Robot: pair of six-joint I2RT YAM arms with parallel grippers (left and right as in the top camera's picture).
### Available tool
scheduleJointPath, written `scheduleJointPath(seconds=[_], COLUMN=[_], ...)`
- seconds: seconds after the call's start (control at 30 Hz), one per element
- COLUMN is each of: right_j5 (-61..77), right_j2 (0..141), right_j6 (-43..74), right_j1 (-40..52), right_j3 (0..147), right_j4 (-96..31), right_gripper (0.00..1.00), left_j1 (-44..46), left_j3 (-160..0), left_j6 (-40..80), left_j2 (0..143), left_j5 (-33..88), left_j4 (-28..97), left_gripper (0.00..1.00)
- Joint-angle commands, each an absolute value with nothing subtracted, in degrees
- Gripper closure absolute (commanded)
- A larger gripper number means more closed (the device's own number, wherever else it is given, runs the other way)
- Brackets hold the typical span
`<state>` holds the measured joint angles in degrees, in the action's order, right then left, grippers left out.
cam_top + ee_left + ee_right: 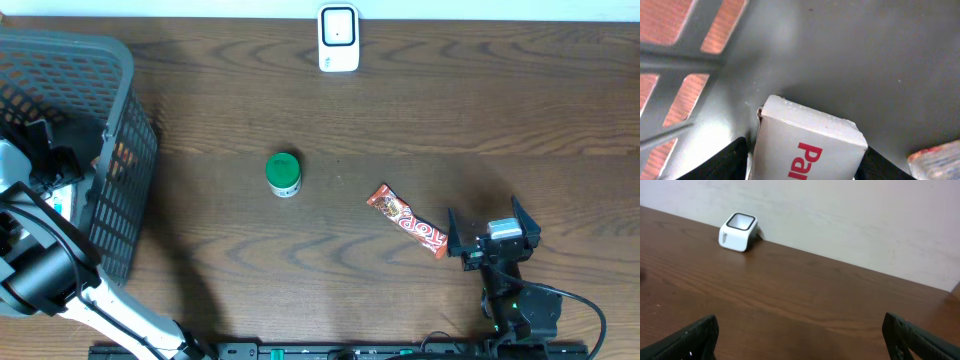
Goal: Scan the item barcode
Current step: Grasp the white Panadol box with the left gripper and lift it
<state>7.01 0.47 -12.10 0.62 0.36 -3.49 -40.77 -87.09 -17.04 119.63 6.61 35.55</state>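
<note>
Inside the grey basket [128, 170], my left gripper [802, 162] has its black fingers [725, 162] against both sides of a white box [810, 137] with red lettering; the box lies on the basket floor. No barcode shows on the faces I see. The white barcode scanner [338, 38] stands at the table's far edge, also in the right wrist view as the scanner [738, 231] by the wall. My right gripper [492, 228] is held above the table at the front right, open and with nothing between its fingers [695, 337].
A green-lidded jar [284, 174] stands mid-table. A red candy bar [407, 221] lies just left of the right gripper. Another wrapped packet [937, 157] lies in the basket beside the box. The basket's slotted wall [690, 65] rises close on the left.
</note>
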Motion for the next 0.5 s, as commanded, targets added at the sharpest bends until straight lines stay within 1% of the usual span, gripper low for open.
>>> scheduleJointPath(seconds=[0.0, 0.1, 0.23, 0.33, 0.47], right_j5=[6.94, 6.94, 6.94, 6.94, 6.94], right_j2=[0.32, 0.32, 0.32, 0.32, 0.34], right_j6=[-11.18, -11.18, -11.18, -11.18, -11.18], right_j1=[1.17, 1.17, 1.17, 1.17, 1.17], right_j3=[0.32, 0.32, 0.32, 0.32, 0.3], right_j4=[-3.7, -3.7, -3.7, -3.7, -3.7], right_gripper=[0.01, 0.01, 0.01, 0.01, 0.01], left_j1=[-41.01, -41.01, -41.01, -41.01, -41.01], left_j3=[-85.6, -85.62, -85.84, -86.0, -86.0], left_j6=[-8.49, -5.26, -4.32, -1.5, -1.15], left_j2=[123.7, 123.02, 119.77, 115.46, 108.6], left_j5=[5.19, 6.09, 6.11, 7.03, 11.55], left_j4=[36.62, 37.23, 38.15, 38.35, 38.54], left_gripper=[0.38, 0.39, 0.43, 0.44, 0.46])
